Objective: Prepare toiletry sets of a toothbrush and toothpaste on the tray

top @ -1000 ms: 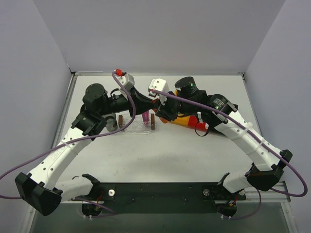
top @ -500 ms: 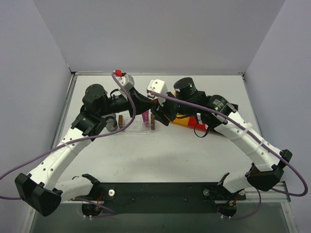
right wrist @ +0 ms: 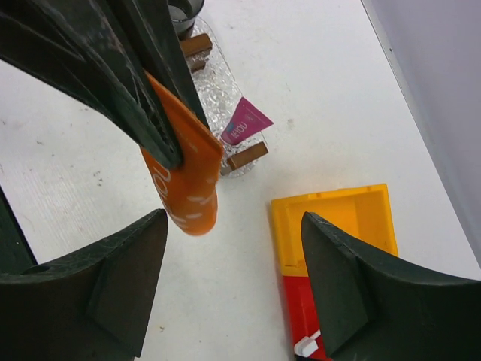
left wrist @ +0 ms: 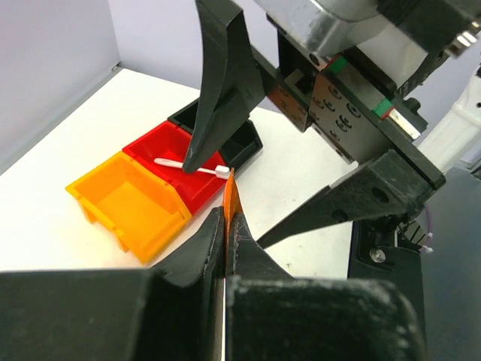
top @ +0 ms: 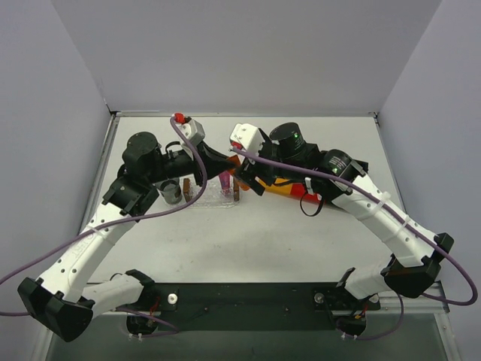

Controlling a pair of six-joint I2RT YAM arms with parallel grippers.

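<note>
Handover step: left gripper [left wrist: 225,219] pinches the orange tube [right wrist: 188,188]; right gripper [right wrist: 234,219] gapes wide, empty. Next, likely: set it in the tray [right wrist: 216,86].

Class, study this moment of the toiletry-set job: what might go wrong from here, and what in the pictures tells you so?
1. The left gripper pinches the orange toothpaste by one end only, in mid-air; it may slip or swing.
2. The open right gripper flanks that tube closely, so pulling away might knock it.
3. The pink toothpaste leans in the tray; setting the orange one down beside it might topple it.
</note>
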